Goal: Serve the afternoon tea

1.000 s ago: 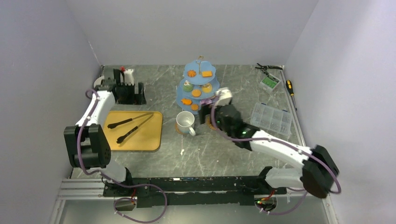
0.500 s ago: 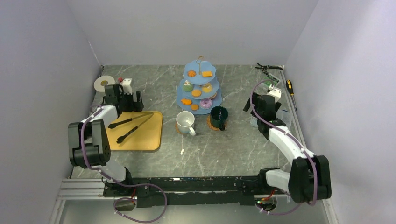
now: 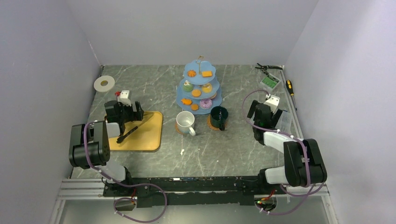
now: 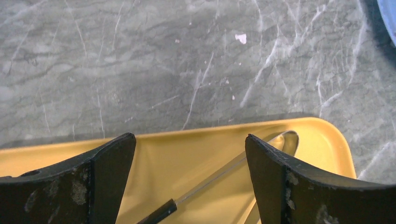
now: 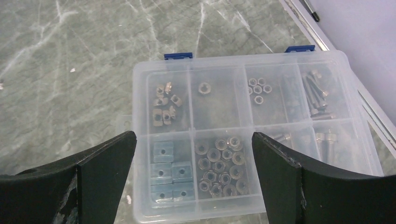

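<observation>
The light-blue three-tier stand (image 3: 200, 88) sits upright mid-table toward the back, ring handle up, carrying cupcakes (image 3: 187, 87), orange biscuits (image 3: 196, 93) and a purple doughnut (image 3: 206, 103). Just in front are the white mug (image 3: 185, 122) and dark green mug (image 3: 218, 116), mouths up, handles toward the near edge. The left gripper (image 4: 189, 140) gapes wide and empty over the flat yellow tray (image 4: 317, 140) holding black tongs (image 4: 161, 212) — the right gripper (image 5: 194, 137) is equally wide, gripping nothing, above a clear plastic compartment box (image 5: 219, 109) of nuts and screws.
</observation>
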You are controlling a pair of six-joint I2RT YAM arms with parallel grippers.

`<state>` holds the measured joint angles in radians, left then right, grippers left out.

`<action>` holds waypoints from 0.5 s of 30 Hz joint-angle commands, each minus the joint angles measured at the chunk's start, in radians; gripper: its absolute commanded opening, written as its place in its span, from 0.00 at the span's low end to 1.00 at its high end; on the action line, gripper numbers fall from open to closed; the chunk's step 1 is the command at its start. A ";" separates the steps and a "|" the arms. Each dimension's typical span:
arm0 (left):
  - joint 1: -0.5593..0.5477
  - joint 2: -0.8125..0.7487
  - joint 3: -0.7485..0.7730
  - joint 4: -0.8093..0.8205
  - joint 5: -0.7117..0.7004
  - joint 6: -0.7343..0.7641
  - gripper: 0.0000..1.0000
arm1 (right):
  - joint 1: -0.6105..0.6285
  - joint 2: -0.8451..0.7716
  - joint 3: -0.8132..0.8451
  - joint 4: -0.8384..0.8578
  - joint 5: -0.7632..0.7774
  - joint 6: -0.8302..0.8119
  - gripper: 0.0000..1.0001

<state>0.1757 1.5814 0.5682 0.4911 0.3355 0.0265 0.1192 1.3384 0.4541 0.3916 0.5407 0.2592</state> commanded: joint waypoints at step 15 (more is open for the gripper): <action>0.002 0.034 -0.197 0.481 -0.120 -0.083 0.93 | 0.002 -0.043 -0.173 0.459 0.028 -0.121 1.00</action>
<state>0.1761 1.6169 0.3637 0.8917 0.2523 -0.0402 0.1192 1.3144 0.2993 0.7166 0.5766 0.1822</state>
